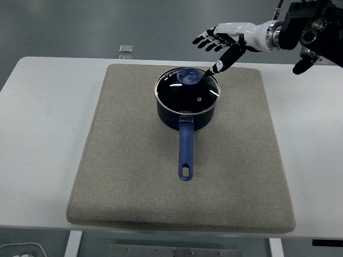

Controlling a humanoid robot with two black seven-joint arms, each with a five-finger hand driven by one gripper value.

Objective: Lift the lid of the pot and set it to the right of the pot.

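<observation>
the pot point(187, 110) sits toward the far middle of a grey mat point(134, 176) on the white counter point(37, 134), its long handle point(185, 152) pointing at the near edge, so the space to its right lies free for the lid. the glass lid point(187, 88) is on the pot, its blue knob point(189, 76) at the far side. the right robot hand point(222, 43) hovers just right of and above the knob, fingers spread and holding nothing, likely lined up for a grasp.

A lab or test room. A plain white counter point(43, 107) stands on bare grey floor point(80, 27). A grey felt mat point(134, 176) covers it.
</observation>
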